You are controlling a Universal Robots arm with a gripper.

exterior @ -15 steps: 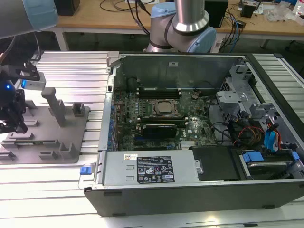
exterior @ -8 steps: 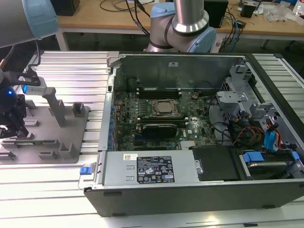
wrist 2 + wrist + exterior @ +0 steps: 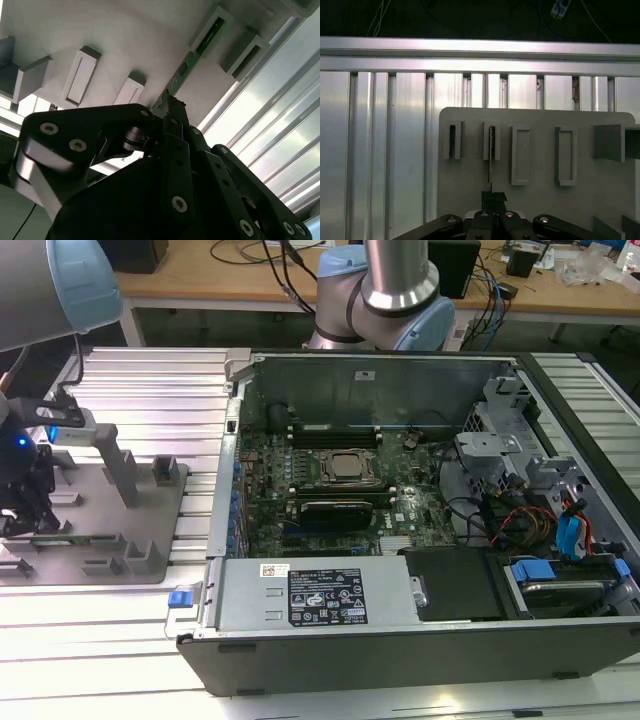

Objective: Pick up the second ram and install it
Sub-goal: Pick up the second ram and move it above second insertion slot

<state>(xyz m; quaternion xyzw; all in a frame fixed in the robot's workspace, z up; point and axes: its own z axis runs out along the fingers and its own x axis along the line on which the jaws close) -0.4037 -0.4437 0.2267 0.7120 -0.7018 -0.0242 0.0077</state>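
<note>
The thin green circuit-board ram stick [image 3: 184, 67] stands on edge over the grey plastic fixture plate [image 3: 540, 200], its far end in a slotted block [image 3: 485, 142]. I see my black end effector [image 3: 493, 196] pinched closed on its near end. The plate lies on the ribbed aluminium table [image 3: 130, 640], beside the open computer case [image 3: 400, 660].

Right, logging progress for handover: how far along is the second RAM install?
Early. Nothing looks finished: the thin green circuit-board stick still sits in the grey fixture plate, outside the open computer case. In hand: the claw is closed on one end of the stick. Left: lifting it out, carrying it over and seating it in the case.
</note>
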